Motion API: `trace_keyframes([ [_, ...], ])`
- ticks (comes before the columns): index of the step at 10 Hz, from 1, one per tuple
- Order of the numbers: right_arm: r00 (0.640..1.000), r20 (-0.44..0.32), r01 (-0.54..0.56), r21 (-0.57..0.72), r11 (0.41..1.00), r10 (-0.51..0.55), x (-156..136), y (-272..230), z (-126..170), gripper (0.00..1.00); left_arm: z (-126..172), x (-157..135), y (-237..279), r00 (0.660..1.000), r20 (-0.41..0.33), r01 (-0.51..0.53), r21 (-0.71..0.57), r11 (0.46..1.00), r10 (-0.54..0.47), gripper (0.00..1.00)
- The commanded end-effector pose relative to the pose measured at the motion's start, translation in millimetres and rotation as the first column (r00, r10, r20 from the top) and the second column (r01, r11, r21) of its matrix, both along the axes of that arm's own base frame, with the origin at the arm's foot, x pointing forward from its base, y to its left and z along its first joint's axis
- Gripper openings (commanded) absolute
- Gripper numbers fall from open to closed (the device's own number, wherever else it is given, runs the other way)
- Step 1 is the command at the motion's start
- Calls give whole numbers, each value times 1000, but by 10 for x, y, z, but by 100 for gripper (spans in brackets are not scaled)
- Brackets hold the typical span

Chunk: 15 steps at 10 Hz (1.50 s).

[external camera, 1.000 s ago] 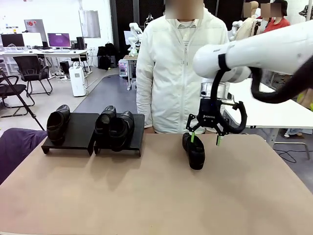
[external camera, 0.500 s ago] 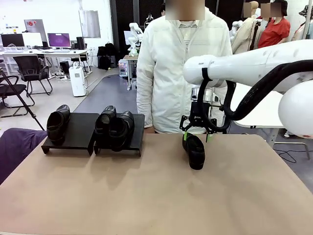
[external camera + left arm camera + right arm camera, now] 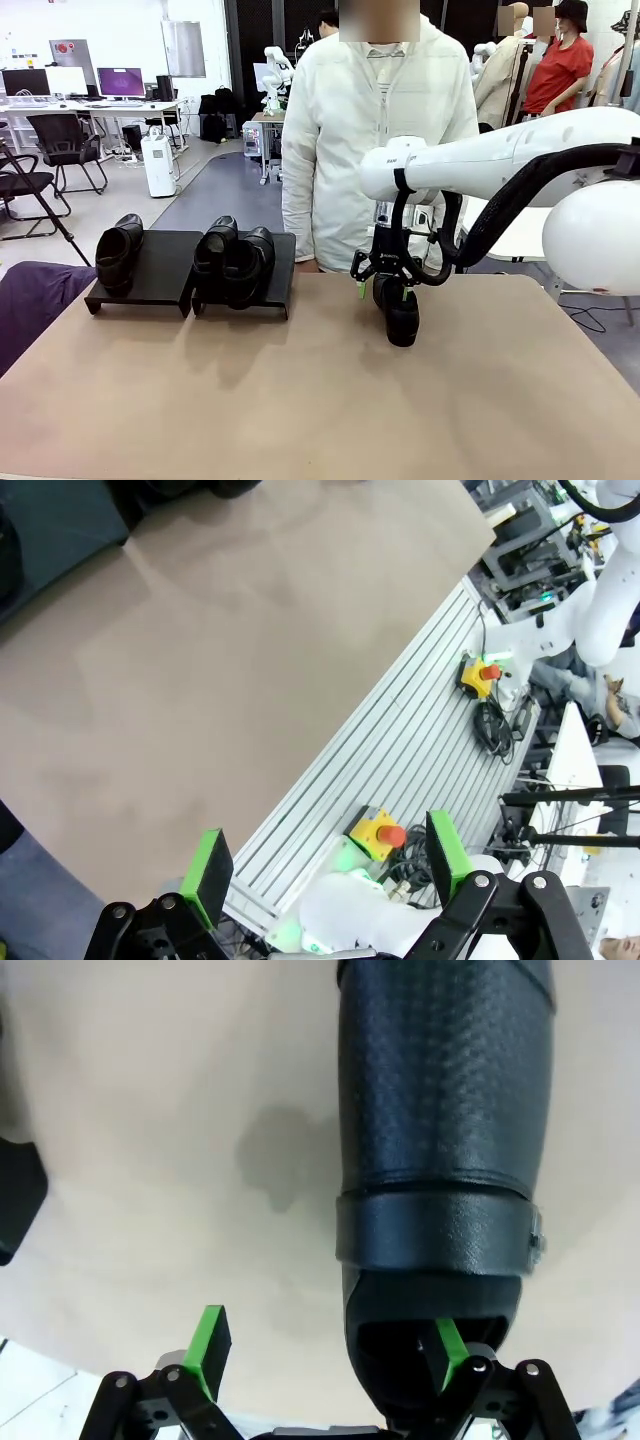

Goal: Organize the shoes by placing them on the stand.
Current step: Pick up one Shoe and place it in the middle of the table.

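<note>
Front view placed the right gripper [image 3: 383, 290], fingers spread wide, over the far heel end of the lone shoe [image 3: 400, 312], right of the stand [image 3: 190, 268].

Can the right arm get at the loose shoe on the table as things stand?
Probably yes. The right gripper hangs over the shoe with its jaws open, one finger already inside the shoe's opening. Nothing lies between them.

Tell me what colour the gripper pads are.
Bright green, clearest on the left gripper's pads in the left wrist view.
</note>
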State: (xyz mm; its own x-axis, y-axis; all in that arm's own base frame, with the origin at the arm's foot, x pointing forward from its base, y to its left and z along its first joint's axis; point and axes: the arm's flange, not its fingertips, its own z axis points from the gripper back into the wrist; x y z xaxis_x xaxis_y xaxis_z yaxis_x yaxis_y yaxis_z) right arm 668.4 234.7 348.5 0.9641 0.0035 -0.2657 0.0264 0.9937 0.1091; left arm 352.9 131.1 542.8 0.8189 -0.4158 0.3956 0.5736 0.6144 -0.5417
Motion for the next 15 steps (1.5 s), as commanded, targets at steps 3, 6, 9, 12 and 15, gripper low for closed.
trace_keyframes([
  [3,998,23,-52,-3,999,52,-92,-116,-56,75,-9,-16,-10,1000,17,8,-17,1000,-8,100],
  [6,998,36,-52,-1,999,52,-106,-125,-49,0,-9,-16,-10,1000,17,8,-17,1000,-8,100],
  [9,998,47,-30,-5,1000,30,-113,-126,-59,0,-9,-16,-10,1000,17,8,-17,1000,-8,100],
  [12,998,63,-9,-11,1000,9,-172,-170,14,0,-9,-16,-10,1000,17,8,-17,1000,-8,100],
  [15,990,142,1,-30,1000,3,-489,-206,422,0,-9,-16,-10,1000,17,8,-17,1000,-8,100],
])
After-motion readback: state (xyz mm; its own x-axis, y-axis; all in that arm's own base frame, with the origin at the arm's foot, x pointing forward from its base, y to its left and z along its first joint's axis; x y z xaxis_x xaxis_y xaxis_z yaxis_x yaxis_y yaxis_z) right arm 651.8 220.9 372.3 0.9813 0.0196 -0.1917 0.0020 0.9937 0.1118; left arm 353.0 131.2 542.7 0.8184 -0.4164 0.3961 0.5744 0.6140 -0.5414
